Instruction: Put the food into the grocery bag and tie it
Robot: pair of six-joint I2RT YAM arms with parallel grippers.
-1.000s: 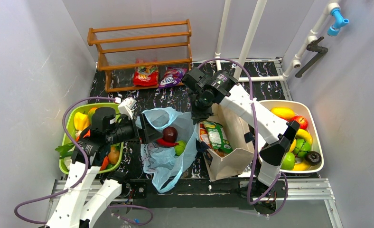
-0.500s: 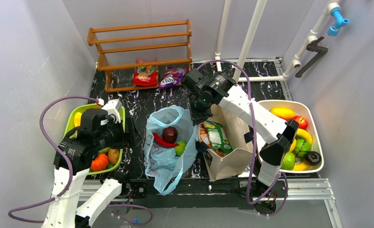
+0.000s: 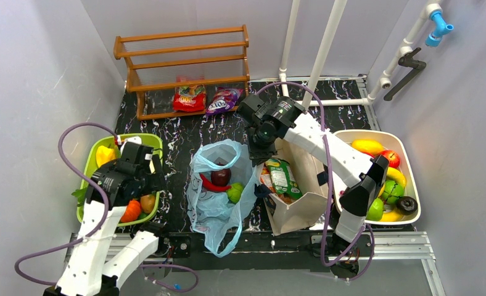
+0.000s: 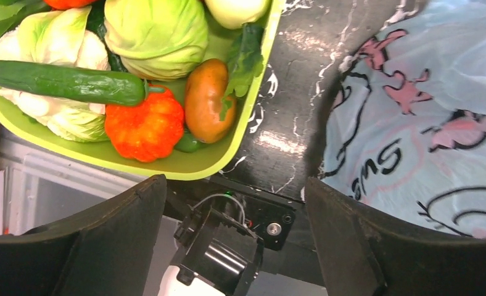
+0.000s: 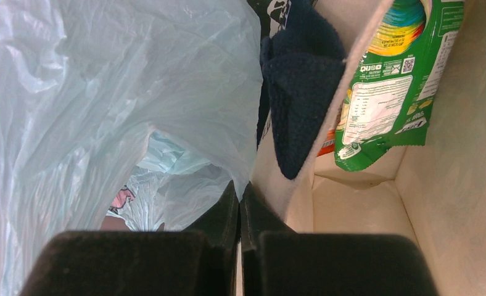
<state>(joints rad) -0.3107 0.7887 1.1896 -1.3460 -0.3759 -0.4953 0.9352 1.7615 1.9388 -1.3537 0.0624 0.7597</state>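
The grocery bag [image 3: 219,213] lies open at the centre of the top view, an apple [image 3: 221,176] inside. It looks light, soft and slippery, so better pinch bunched film at its rim [image 3: 194,169]. The left gripper [image 4: 231,182] has spread, empty fingers. The right gripper [image 5: 239,191] has its fingers pressed together at the bag's edge.

From above, the left arm [image 3: 114,185] covers the middle of the green basket [image 3: 91,159] at the left edge of the table [image 3: 191,129]. The right arm [image 3: 351,166] hides some fruit in the white tub [image 3: 407,154] at the right edge. The grocery bag [image 3: 213,213] veils part of the pepper [image 3: 208,183]. The orange packet [image 3: 265,177] sits mostly behind the green packet [image 3: 282,176]. The right gripper [image 5: 239,192] has its tips closed between bag and tote [image 5: 450,185]; perhaps they pinch plastic, I can't tell.
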